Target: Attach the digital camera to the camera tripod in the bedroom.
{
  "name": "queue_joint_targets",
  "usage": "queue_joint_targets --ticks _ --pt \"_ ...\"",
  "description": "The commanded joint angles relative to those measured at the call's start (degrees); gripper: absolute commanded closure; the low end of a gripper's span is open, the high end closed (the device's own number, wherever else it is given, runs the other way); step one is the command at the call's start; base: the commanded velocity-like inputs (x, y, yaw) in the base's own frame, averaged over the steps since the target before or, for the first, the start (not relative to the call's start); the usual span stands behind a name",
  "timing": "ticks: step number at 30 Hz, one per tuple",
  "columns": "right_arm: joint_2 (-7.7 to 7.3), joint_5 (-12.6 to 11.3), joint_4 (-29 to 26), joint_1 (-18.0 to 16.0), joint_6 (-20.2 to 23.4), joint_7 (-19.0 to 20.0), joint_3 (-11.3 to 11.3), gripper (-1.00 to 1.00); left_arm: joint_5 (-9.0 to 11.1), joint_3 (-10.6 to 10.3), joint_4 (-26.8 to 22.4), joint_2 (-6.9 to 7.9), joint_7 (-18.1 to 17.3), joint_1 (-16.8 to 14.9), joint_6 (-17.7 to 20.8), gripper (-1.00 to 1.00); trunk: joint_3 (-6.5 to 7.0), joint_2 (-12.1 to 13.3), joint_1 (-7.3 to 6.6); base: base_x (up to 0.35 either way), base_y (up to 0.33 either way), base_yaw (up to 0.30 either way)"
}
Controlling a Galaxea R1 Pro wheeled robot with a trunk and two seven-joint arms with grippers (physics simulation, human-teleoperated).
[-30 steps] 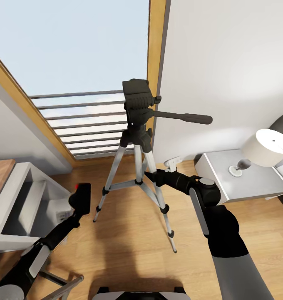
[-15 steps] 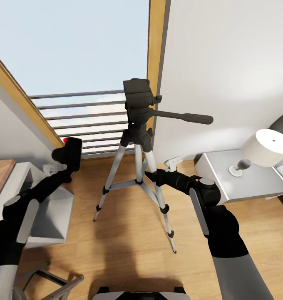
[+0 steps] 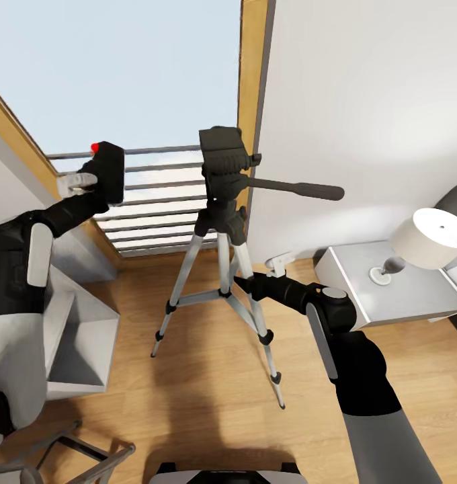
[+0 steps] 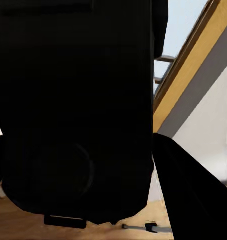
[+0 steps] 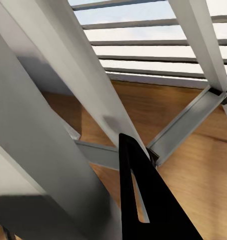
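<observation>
1. You have the small boxy matte-black digital camera with the red button on top (image 3: 109,172) off the ground: your left gripper (image 3: 94,179) is clamped on it, holding it up in front of the railed window (image 3: 121,134), at about the height of the tripod's head.

2. In the left wrist view the camera's dark body (image 4: 78,110) sits between the fingers, so the grip looks secure, as far as you can judge.

3. The tall camera tripod with three silver telescoping legs and a black head with a long pan handle (image 3: 223,222) stands on the light wood floor (image 3: 208,390), near the corner by the window's wooden frame. Its top plate is bare; nothing is mounted yet.

4. Your right gripper (image 3: 245,282) is at the silver legs, apparently steadying them. The right wrist view has a leg (image 5: 53,125) close against one black finger (image 5: 141,200), but you cannot tell whether those jaws are closed on it.

5. Left to do: carry the camera sideways over the tripod head, still well apart from it, lower it onto the plate, then release.
</observation>
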Motion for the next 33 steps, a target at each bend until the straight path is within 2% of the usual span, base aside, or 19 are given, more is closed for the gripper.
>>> queue_joint_targets --ticks 1,5,6,8,9,11,12,14,15,16,17,21,22,27,28,31,33 --pt "0.00 3.73 0.32 -0.03 -0.08 -0.69 -0.13 1.00 -0.10 -0.17 1.59 -0.14 -0.18 -2.08 0.63 1.00 -0.09 -0.07 0.04 0.000 0.000 0.000" --pt "0.00 3.73 0.30 -0.03 -0.08 -1.09 -0.13 1.00 -0.81 -2.23 8.27 -1.46 -0.16 -10.78 1.15 1.00 -0.09 -0.07 0.04 0.000 0.000 0.000" --pt "0.00 3.73 0.29 -0.04 -0.08 -1.42 -0.12 1.00 -1.56 -3.71 12.34 -2.56 -0.16 -15.47 1.25 1.00 -0.09 -0.07 0.04 0.000 0.000 0.000" --pt "0.01 3.73 0.29 -0.04 -0.08 -1.70 -0.11 1.00 -2.62 -5.33 16.61 -3.87 -0.16 -20.16 1.31 1.00 -0.09 -0.07 0.04 0.000 0.000 0.000" --pt "0.01 3.73 0.29 -0.02 -0.08 -1.90 -0.12 1.00 -3.92 -7.02 20.74 -5.39 -0.15 -24.61 1.35 1.00 -0.09 -0.07 0.04 0.000 0.000 0.000" --pt "0.02 3.73 0.29 -0.02 -0.08 -2.03 -0.13 1.00 -5.39 -8.66 24.50 -7.23 -0.15 -28.74 1.37 1.00 -0.09 -0.07 0.04 0.000 0.000 0.000" --pt "0.01 3.73 0.28 -0.01 -0.08 -2.11 -0.13 1.00 -6.90 -10.01 27.77 -9.34 -0.15 -32.52 1.39 1.00 -0.09 -0.07 0.04 0.000 0.000 0.000" --pt "0.00 3.73 0.28 -0.01 -0.08 -2.16 -0.13 1.00 -8.45 -10.95 30.57 -11.57 -0.15 -35.91 1.40 1.00 -0.09 -0.07 0.04 0.000 0.000 0.000" --pt "0.00 3.73 0.32 -0.02 -0.08 -2.19 -0.13 1.00 -9.93 -11.58 33.03 -13.70 -0.15 -38.76 1.41 1.00 -0.09 -0.07 0.04 0.000 0.000 0.000" --pt "-0.02 3.73 0.33 0.00 -0.08 -2.21 -0.13 1.00 -10.66 -11.82 34.13 -14.69 -0.15 -39.99 1.41 1.00 -0.09 -0.07 0.04 0.000 0.000 0.000" --pt "-0.08 3.73 0.32 0.00 -0.08 -2.22 -0.13 1.00 -12.11 -12.17 36.12 -16.52 -0.15 -42.06 1.41 1.00 -0.09 -0.07 0.04 0.000 0.000 0.000" --pt "-0.15 3.73 0.30 -0.02 -0.08 -2.24 -0.14 1.00 -15.36 -12.57 39.85 -19.94 -0.15 -46.27 1.42 1.00 -0.09 -0.07 0.04 0.000 0.000 0.000" --pt "-0.15 3.73 0.29 -0.02 -0.08 -2.25 -0.14 1.00 -15.88 -12.59 40.42 -20.35 -0.15 -47.05 1.40 1.00 -0.09 -0.07 0.04 0.000 0.000 0.000" --pt "-0.17 3.73 0.33 -0.01 -0.03 -2.25 -0.14 1.00 -17.67 -12.67 43.00 -21.63 -0.21 -50.61 1.35 1.00 -0.09 -0.07 0.04 0.000 0.000 0.000" --pt "0.19 0.61 0.07 -0.04 0.27 0.12 -0.39 1.00 -17.71 -12.34 43.33 -21.97 0.22 -50.55 1.04 1.00 -0.09 -0.07 0.04 0.000 0.000 0.000" --pt "0.49 0.49 0.53 -0.04 0.27 0.12 -0.40 1.00 -17.71 -11.44 44.31 -22.90 1.43 -50.55 0.65 1.00 -0.09 -0.07 0.04 0.000 0.000 0.000" --pt "0.50 0.49 0.52 -0.04 0.27 0.12 -0.38 1.00 -17.71 -10.98 44.98 -22.87 2.24 -50.55 0.65 1.00 -0.09 -0.07 0.04 0.000 0.000 0.000"
